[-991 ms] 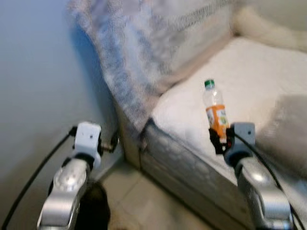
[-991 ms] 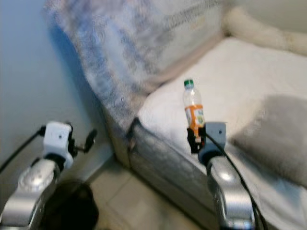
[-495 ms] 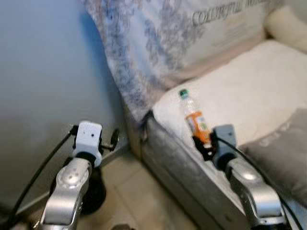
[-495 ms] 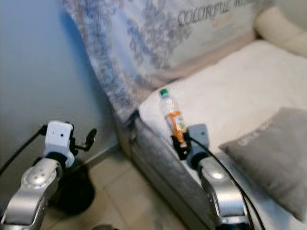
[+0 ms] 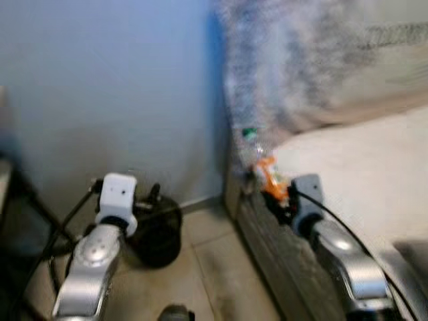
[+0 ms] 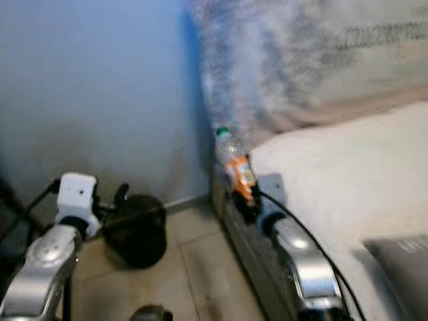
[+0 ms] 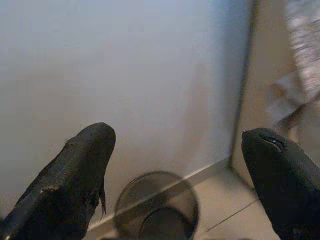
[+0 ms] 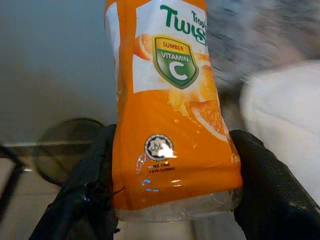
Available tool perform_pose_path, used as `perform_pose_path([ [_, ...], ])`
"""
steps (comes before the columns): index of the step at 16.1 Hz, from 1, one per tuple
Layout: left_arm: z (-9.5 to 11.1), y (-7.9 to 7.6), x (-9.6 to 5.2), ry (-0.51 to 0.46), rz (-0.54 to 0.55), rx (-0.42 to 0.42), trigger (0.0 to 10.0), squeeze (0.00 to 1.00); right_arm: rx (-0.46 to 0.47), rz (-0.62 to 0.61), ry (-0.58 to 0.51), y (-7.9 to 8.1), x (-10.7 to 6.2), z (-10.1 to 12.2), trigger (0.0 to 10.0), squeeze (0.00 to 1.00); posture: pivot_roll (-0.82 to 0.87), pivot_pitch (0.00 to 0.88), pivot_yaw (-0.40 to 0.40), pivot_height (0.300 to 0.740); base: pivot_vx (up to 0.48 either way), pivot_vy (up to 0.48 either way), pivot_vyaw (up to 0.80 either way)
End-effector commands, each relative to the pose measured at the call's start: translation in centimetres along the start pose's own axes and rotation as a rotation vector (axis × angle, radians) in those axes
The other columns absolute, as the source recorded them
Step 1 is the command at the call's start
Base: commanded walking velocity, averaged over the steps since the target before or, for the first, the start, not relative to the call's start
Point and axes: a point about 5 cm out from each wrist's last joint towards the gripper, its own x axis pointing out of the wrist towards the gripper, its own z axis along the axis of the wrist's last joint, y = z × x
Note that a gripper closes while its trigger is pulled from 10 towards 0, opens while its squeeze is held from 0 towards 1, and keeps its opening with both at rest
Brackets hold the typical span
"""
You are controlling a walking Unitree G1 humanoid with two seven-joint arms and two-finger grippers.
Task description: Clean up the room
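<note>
Bottle [image 8: 170,105] with an orange label sits clamped in the right gripper [image 5: 281,200], by the bed's [image 5: 374,167] corner. Left gripper [image 7: 185,170] gapes wide and empty above a black bin [image 5: 158,231].

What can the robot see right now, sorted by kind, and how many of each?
Bottles: 1, orange-labelled bottle in the right gripper
Bins: 1, black bin on the floor
Beds: 1, bed
Open grippers: 1, left gripper
Total: 4
</note>
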Motion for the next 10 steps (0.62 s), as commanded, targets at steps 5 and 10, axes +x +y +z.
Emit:
perform_pose_path([
  [5, 0.62, -0.71, 0.27, -0.031, -0.039, 0.001, 10.0, 0.0, -0.004, -0.045, -0.006, -0.37, -0.02, -0.11, 10.0, 0.0, 0.06, 0.0, 0.028, 0.74, 0.207, 0.0, 0.8],
  [10, 0.66, -0.79, 0.44, -0.037, -0.064, -0.009, 10.0, 0.0, 0.046, -0.127, 0.002, -0.97, -0.12, -0.71, 10.0, 0.0, 0.05, 0.0, 0.042, 0.74, 0.283, 0.0, 0.16],
])
